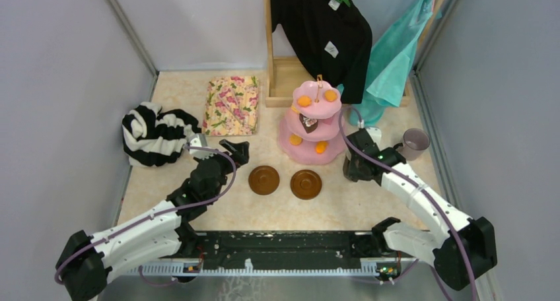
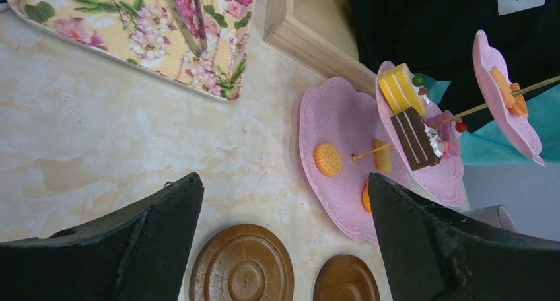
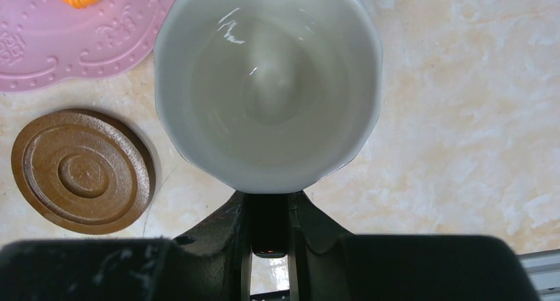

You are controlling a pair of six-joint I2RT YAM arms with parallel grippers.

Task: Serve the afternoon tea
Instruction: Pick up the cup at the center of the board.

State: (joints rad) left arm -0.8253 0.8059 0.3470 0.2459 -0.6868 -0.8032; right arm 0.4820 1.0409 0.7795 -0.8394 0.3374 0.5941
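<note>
As seen from above: both arms stretched forward over the pale marbled table (image 1: 284, 210), one to the left, one to the right.
Right gripper (image 3: 267, 232): clamped on the cream mug (image 3: 267, 83), fingers nearly together at its near wall, below the rim.
Cream mug: upright, mouth up, glossy inside; just right of the right saucer (image 3: 82, 172) and just beside the bottom tier of the cake stand (image 3: 66, 43); whether lifted or resting on the table, cannot tell.
Left gripper (image 2: 284, 182): fingers spread wide apart, over the table near the left saucer (image 2: 241, 265), on its far-left side.
Both saucers: round, brown, ringed, side by side but apart, flat on the table in front of the stand.
Cake stand: pink, three tiers, upright at the back centre, just in front of a wooden frame (image 1: 284, 83).
Pastries: orange pieces (image 1: 304, 101) on the top tier; a yellow slice (image 2: 401, 90) and a brown slice (image 2: 413, 139) on the middle tier; a round biscuit (image 2: 327, 159) on the bottom tier.
Lilac mug (image 1: 415, 141): upright at the far right of the table, well apart from both saucers.
Floral tray (image 1: 231, 105): flat, left of the stand.
Striped garment (image 1: 155, 134): bunched at the left edge of the table.
Black garment (image 1: 327, 30): hung on the frame, teal cloth (image 1: 396, 57) beside it.
</note>
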